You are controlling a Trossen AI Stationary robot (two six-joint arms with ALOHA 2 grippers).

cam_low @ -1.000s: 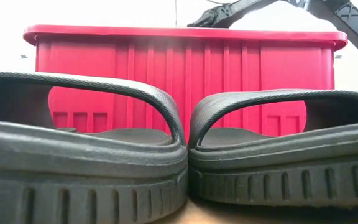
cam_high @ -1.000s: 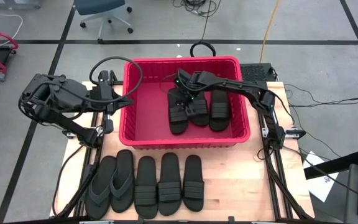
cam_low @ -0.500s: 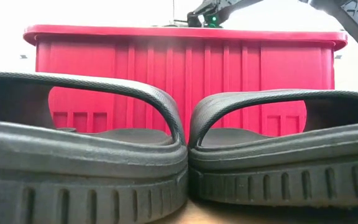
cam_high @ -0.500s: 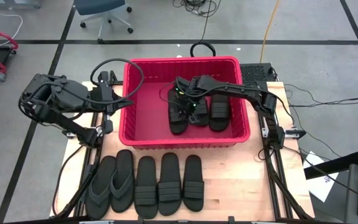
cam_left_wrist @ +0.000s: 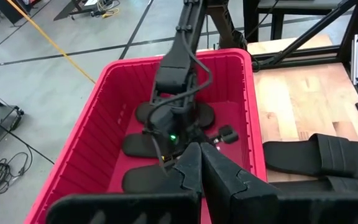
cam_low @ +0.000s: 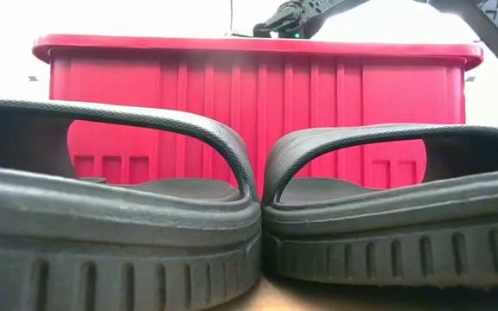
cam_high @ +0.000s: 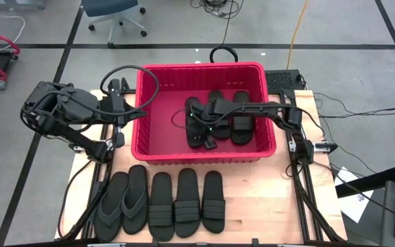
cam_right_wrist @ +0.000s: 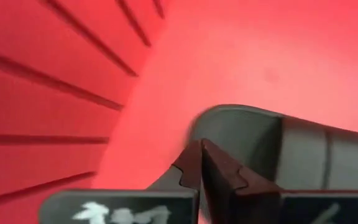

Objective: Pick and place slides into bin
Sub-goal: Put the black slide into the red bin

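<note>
On the wooden tabletop (cam_high: 252, 206) we see five slides (cam_high: 160, 202) before the bin (cam_high: 158, 130); three lie inside, where our right claw (cam_high: 206, 130), fingers together, hovers empty. Left claw (cam_left_wrist: 199, 163) waits closed beside the bin.

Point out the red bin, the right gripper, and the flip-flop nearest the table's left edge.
red bin (cam_high: 163, 134): high view, bare floor.
right gripper (cam_high: 199, 128): high view, at its shut tips inside the bin.
flip-flop (cam_high: 111, 206): high view, middle of its sole.

Grey floor (cam_high: 40, 20) crossed by dark lines, with a blue office chair (cam_high: 113, 12) and cables (cam_high: 214, 8).
</note>
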